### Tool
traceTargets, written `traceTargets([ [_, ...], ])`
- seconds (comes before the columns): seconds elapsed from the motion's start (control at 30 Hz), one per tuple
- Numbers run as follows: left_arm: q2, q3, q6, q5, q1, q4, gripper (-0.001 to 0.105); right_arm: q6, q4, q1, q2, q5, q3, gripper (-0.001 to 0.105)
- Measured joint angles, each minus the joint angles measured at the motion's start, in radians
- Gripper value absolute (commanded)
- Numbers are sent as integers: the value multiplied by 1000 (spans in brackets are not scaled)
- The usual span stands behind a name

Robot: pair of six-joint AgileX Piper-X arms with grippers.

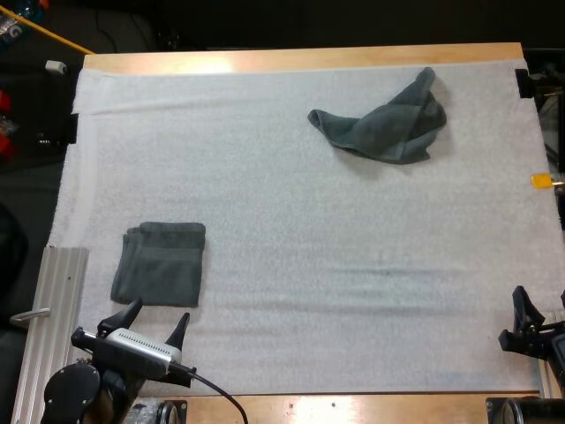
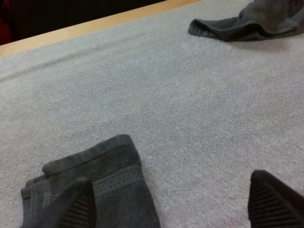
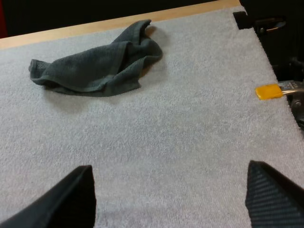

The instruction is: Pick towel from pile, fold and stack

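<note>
A crumpled dark grey-green towel [image 1: 386, 122] lies on the white mat [image 1: 300, 230] at the far right, seen across the mat from the right wrist as the crumpled towel [image 3: 95, 69] and from the left wrist by its near edge [image 2: 237, 28]. A folded towel stack [image 1: 161, 262] rests at the near left, and its corner [image 2: 102, 185] lies just ahead of my left fingers. My left gripper [image 1: 152, 322] stands open just on the near side of the stack, holding nothing. My right gripper [image 1: 528, 320] sits at the mat's near right edge, open and far from the crumpled towel.
A ribbed metal rail [image 1: 51, 327] runs along the mat's left side beside the left arm. The wooden table edge [image 1: 300, 58] borders the far side. Bare mat stretches between the two towels.
</note>
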Motion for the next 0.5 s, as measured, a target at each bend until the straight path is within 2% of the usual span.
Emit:
traceTargets([
  [0.5,0,-3,0,0,0,-15,64,0,11,0,0,0,-14,64],
])
